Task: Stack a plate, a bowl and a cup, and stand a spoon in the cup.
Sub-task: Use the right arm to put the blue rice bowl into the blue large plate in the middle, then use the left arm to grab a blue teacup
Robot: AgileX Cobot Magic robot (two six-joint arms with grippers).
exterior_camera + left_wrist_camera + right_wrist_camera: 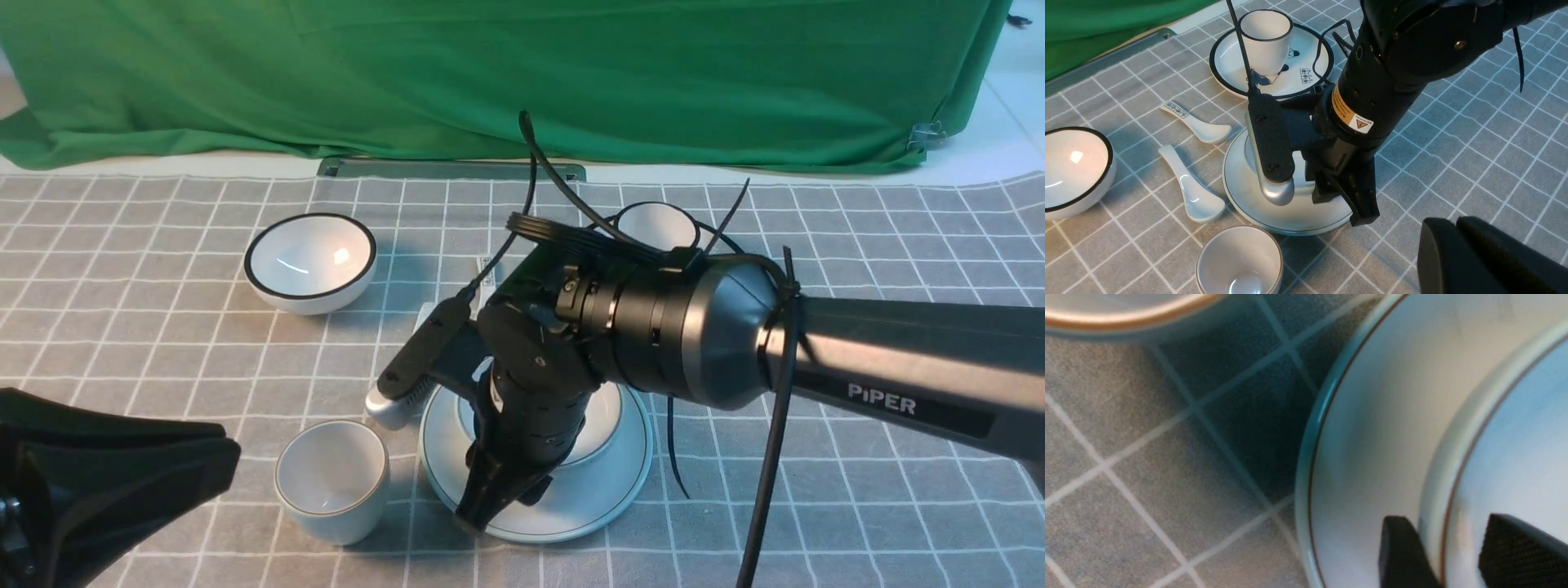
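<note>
The plate [604, 490] lies on the checked cloth near the front middle, with the shallow bowl [604, 416] sitting on it. My right gripper [490, 510] reaches down over them. In the right wrist view its jaws [1447, 526] are open and straddle the bowl's rim [1515, 437], one finger outside over the plate [1372, 416], one inside. The cup [332, 480] stands upright just left of the plate, also seen in the left wrist view [1240, 261]. The plain spoon [1190, 192] lies left of the plate. My left gripper [220, 457] is shut and empty at the front left.
A deep black-rimmed bowl [310, 261] stands at the back left. A black-rimmed cup [1265, 36] stands on a cartoon-print plate [1306, 69] behind the right arm. A small marked spoon [1200, 124] lies beside the plain one. A green cloth hangs along the back.
</note>
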